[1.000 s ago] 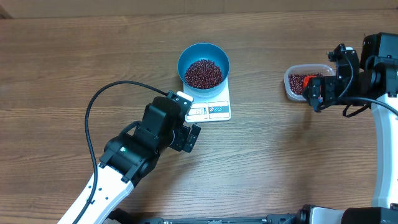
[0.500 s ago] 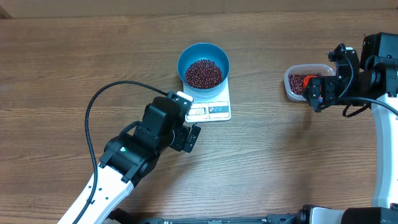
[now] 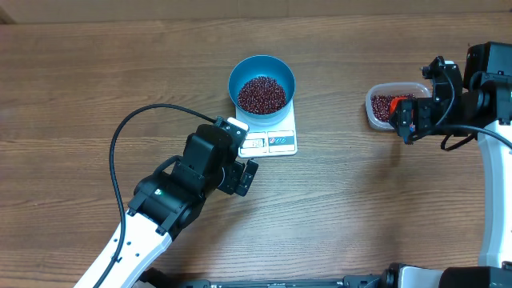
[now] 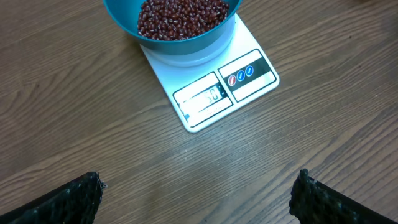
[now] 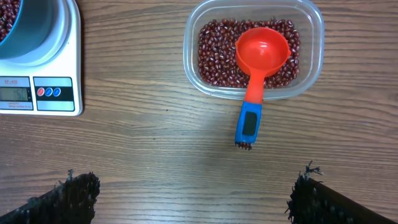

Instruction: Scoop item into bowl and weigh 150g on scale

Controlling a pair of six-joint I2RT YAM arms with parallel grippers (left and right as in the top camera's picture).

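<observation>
The blue bowl (image 3: 262,70) stands on the white scale (image 3: 276,142) and holds a heap of dark red beans (image 3: 262,94). The left wrist view shows the bowl (image 4: 180,45), the beans (image 4: 180,15) and the scale (image 4: 249,78) ahead. My left gripper (image 3: 245,160) hovers just in front of the scale's display edge, open and empty, over bare wood (image 4: 199,199). My right gripper (image 3: 404,122) is open and empty too (image 5: 193,199), a little short of the scoop's handle. More beans (image 5: 214,53) lie in the tub.
A clear plastic tub (image 5: 314,56) at the right holds a red scoop (image 5: 261,53) with a blue handle (image 5: 250,121) sticking out over its near rim. The left arm's black cable (image 3: 120,152) loops over the table.
</observation>
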